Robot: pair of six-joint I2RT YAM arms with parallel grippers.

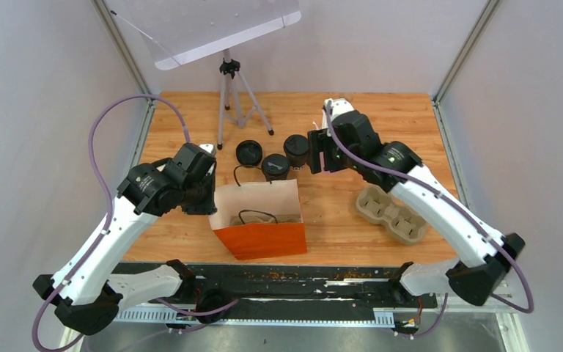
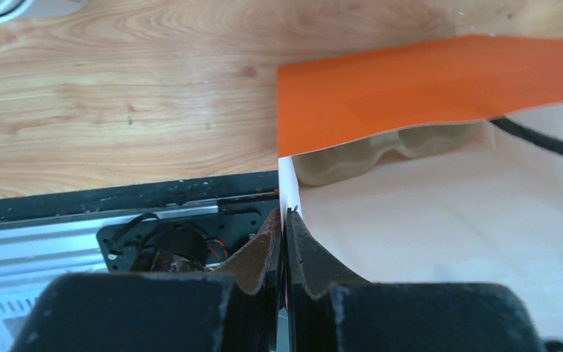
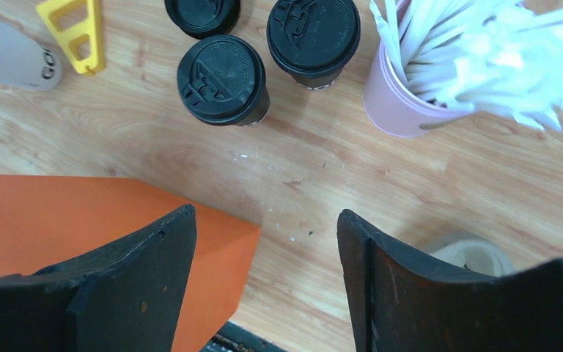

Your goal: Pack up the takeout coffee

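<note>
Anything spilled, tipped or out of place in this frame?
Only brownish crumbs strewn along the black rail at the front. The lidded cups stand upright; the left hand pinches the rim of the orange bag.

The right gripper (image 3: 265, 220) gapes wide at 6 o'clock, one finger overlapping an orange bag (image 3: 59, 213) at 8 o'clock. Two black-lidded cups (image 3: 221, 79) and a stack of black lids cluster at 11 to 12 o'clock on the wooden table (image 3: 322, 161), with a pink cup of white straws (image 3: 403, 103) just beside them at 1 o'clock.
</note>
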